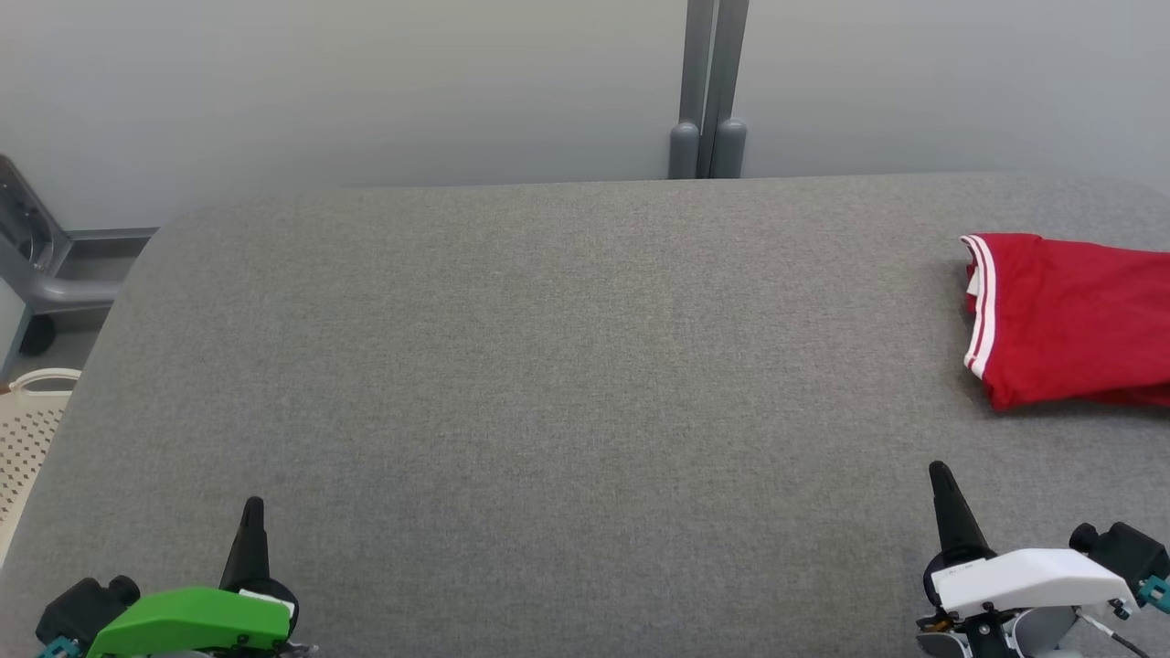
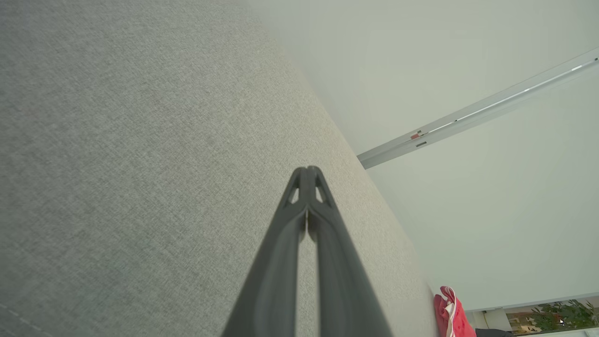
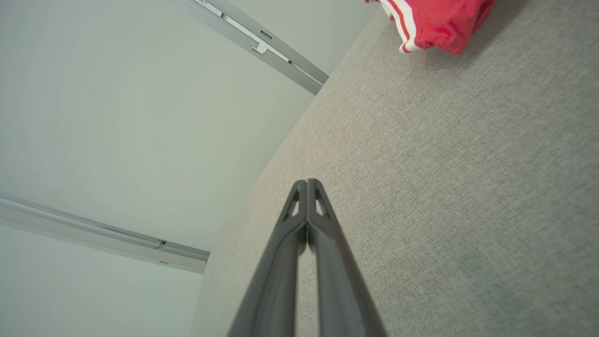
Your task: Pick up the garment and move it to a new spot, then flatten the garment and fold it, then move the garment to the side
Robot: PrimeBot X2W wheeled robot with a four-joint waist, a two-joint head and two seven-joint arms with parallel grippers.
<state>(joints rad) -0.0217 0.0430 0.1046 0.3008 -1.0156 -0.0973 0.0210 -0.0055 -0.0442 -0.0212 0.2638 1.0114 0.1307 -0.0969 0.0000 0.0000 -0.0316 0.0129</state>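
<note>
Head view: red garment [image 1: 1069, 320], white-striped hem, folded.

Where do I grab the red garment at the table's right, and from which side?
I'd grip the red garment at its white-striped edge, the end facing the middle of the table. Bring the right claw, now shut, in from the near side: that edge lies layered and slightly raised, while the rest runs out of the head view.

red garment [image 1: 1069, 315] 1 | claws 2: left claw [image 1: 253, 508], right claw [image 1: 940, 473] | tabletop [image 1: 548, 366] 1 | white basket [image 1: 27, 429] 1
</note>
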